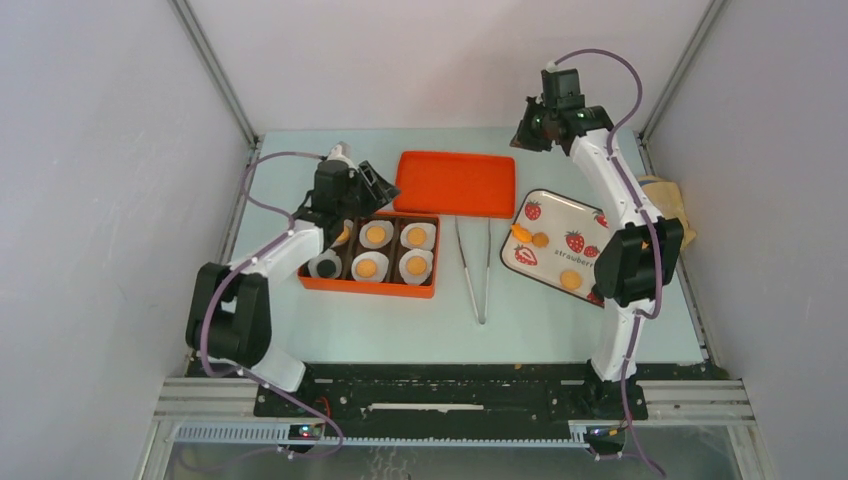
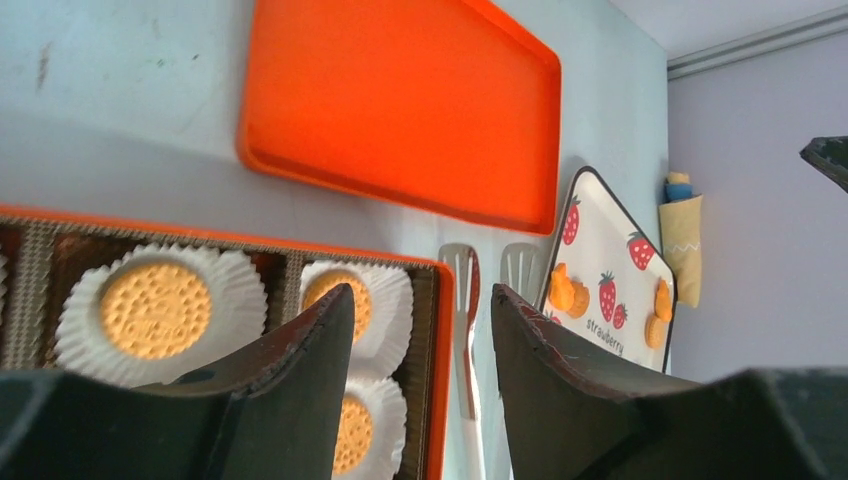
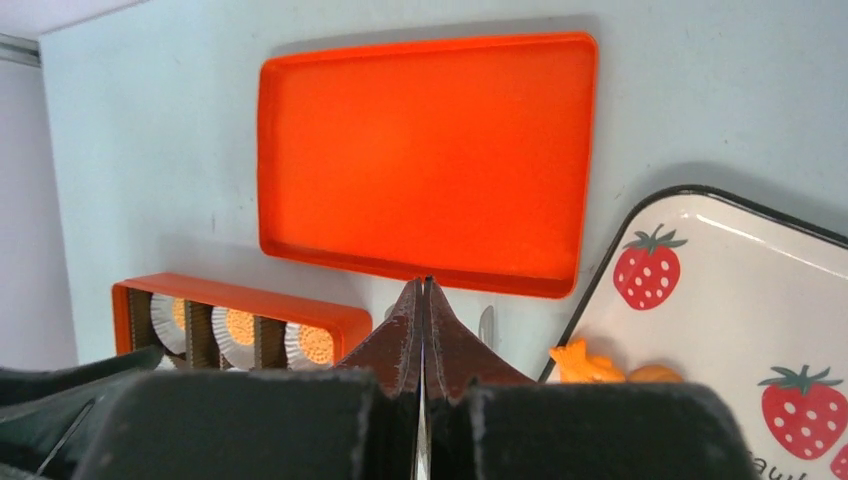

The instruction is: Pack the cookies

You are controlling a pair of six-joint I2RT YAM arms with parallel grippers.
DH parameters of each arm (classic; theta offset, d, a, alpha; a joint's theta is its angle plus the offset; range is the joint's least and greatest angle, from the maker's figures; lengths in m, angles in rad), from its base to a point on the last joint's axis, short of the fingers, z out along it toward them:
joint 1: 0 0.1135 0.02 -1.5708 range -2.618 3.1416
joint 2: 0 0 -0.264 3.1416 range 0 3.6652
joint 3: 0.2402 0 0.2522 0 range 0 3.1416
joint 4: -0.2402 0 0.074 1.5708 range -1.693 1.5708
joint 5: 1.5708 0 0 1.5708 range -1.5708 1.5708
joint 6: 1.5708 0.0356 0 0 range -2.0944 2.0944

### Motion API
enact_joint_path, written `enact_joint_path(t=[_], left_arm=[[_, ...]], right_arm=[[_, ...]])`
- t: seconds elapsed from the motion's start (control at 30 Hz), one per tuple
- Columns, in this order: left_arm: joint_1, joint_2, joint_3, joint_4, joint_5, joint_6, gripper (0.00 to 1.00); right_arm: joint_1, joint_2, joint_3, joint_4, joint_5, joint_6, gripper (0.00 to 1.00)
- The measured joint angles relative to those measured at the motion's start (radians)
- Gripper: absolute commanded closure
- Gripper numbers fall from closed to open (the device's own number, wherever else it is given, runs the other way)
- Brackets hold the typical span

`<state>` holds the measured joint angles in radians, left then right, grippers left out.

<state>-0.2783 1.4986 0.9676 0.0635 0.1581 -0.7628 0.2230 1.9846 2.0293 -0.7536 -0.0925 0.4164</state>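
So mid-packing I'd say: left jaws gape empty over the box, right jaws clenched on nothing, next move probably means grabbing cookies off the right-hand tray.

The tongs lie mid-worktop. Left of the tongs sits the divided box, holding 5 cookies in paper cups. Behind the tongs lies the lid. Right of the tongs, the strawberry tray carries more cookies.

Embossed matt cookies; pleated paper cups; glossy plastic lid; metal tongs.
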Motion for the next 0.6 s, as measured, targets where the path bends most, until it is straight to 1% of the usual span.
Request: enact_joint_path(t=[0.07,0.13,0.2,0.27,0.33,0.4,0.47,0.6], left_arm=[[0.002,0.047,0.034,0.017,0.018,-0.001,0.42],[0.006,0.078,0.063,0.035,0.037,-0.006,0.42],[0.01,0.085,0.069,0.048,0.052,-0.008,0.42],[0.013,0.085,0.069,0.057,0.061,-0.009,0.42],[0.013,0.085,0.069,0.064,0.068,-0.01,0.42],[0.013,0.085,0.069,0.069,0.08,-0.008,0.43],[0.013,0.085,0.069,0.068,0.085,-0.006,0.43],[0.013,0.085,0.069,0.061,0.085,-0.005,0.43]], right_arm=[[-0.006,-0.008,0.007,0.001,-0.008,0.002,1.0],[-0.012,0.004,0.063,-0.029,-0.015,-0.003,1.0],[-0.012,0.038,0.156,-0.056,-0.018,-0.019,0.93],[-0.009,0.056,0.181,-0.058,-0.017,-0.029,0.84],[-0.002,0.081,0.181,-0.059,-0.01,-0.043,0.76],[0.01,0.121,0.175,-0.062,0.0,-0.056,0.75],[0.031,0.182,0.166,-0.074,0.015,-0.072,0.69],[0.084,0.285,0.115,-0.097,0.047,-0.098,0.68]])
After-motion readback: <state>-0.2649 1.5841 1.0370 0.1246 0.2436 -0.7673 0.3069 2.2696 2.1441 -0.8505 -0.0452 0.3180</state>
